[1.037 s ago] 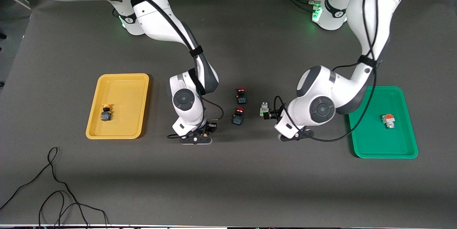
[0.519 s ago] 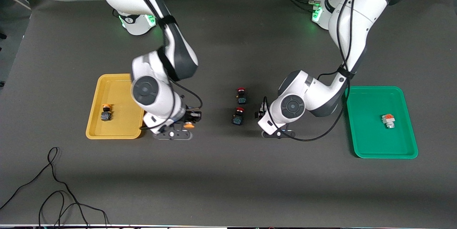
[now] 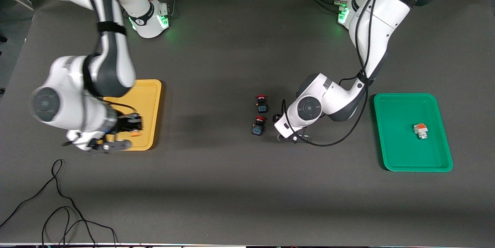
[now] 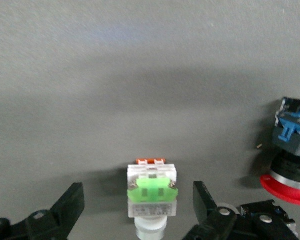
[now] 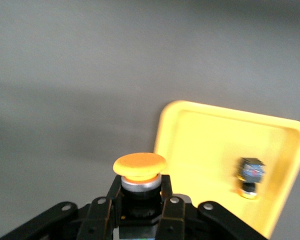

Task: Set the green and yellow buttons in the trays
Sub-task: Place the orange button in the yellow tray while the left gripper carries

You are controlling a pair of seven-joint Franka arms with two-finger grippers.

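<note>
Front view showed us the right pincer (image 3: 131, 130), pinching a yellow-capped button switch (image 5: 139, 172), had swung over the shallow yellow plastic tray (image 3: 151, 97) (release seemed due); the left pincer (image 4: 140, 210), spread, straddled the green-marked grey switch (image 4: 151, 192) on the bench.

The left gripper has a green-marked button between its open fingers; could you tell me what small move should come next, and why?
Probably close the left gripper. In its wrist view the green-marked button sits on the table between the open fingers, untouched by either, so a plain squeeze should take it. The green tray awaits it.
</note>
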